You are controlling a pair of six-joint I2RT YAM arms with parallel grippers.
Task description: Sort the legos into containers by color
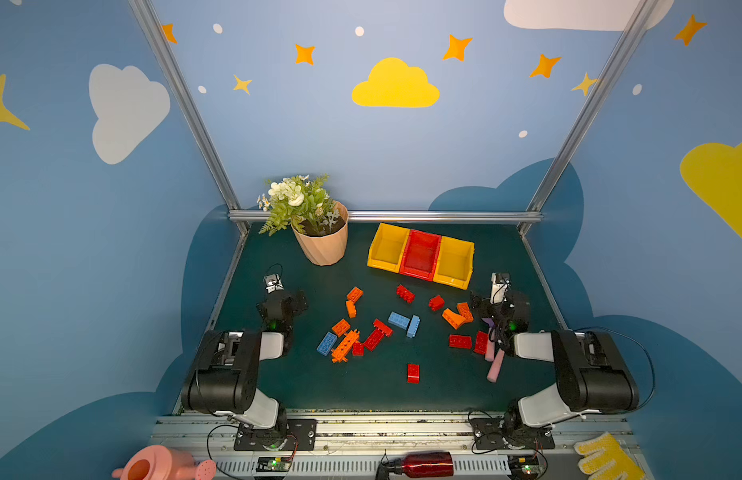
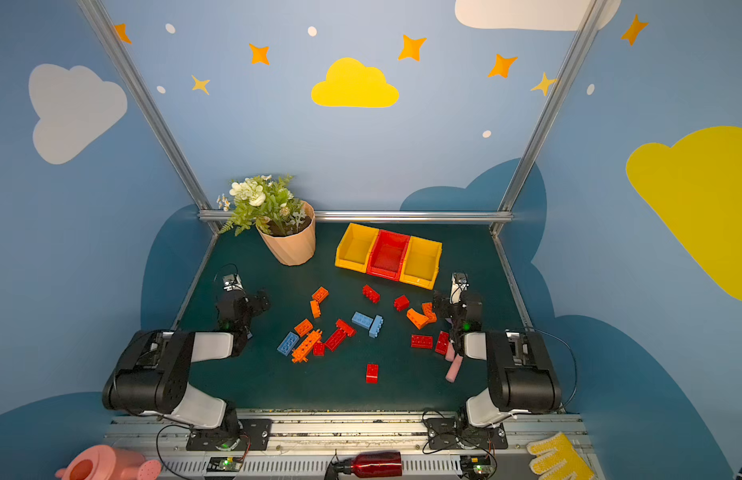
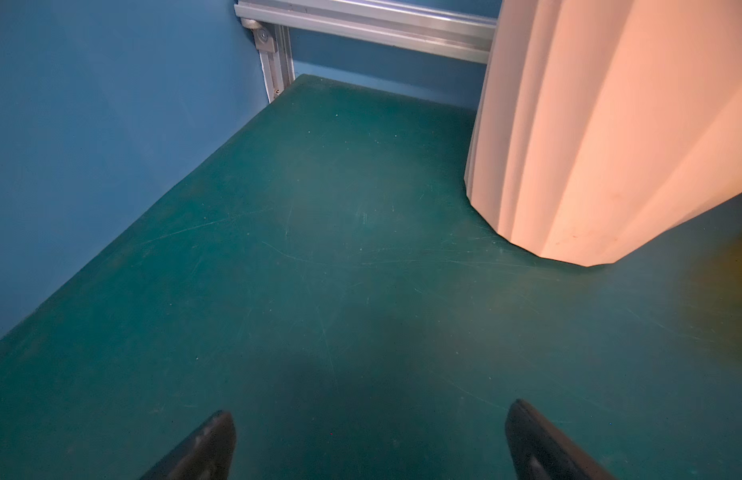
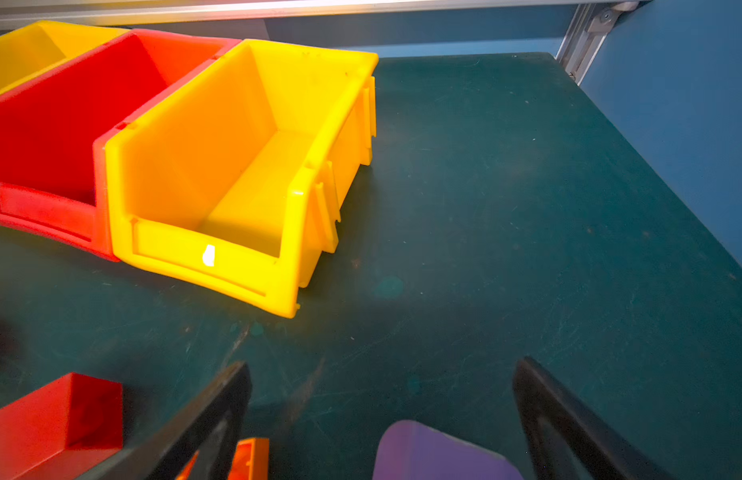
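Observation:
Red, orange and light blue legos lie scattered over the middle of the green table, among them a lone red one [image 1: 413, 372] at the front and a blue pair [image 1: 404, 323]. The containers stand empty at the back right: yellow [image 1: 388, 249], red [image 1: 421, 254], yellow [image 4: 244, 174]. My left gripper [image 1: 282, 302] [image 3: 371, 411] is open over bare table, left of the legos. My right gripper [image 1: 501, 307] [image 4: 381, 365] is open in front of the right yellow container. A red lego [image 4: 57, 424] and an orange lego [image 4: 248, 457] lie beside its jaws.
A peach flower pot [image 1: 321, 245] [image 3: 610, 133] stands at the back left. A purple soft piece [image 4: 439, 453] lies under the right gripper, and pink foam cylinders [image 1: 496, 368] by the right arm. A pink watering can [image 1: 153, 465], red bottle [image 1: 427, 463] and yellow glove [image 1: 606, 457] sit beyond the front rail.

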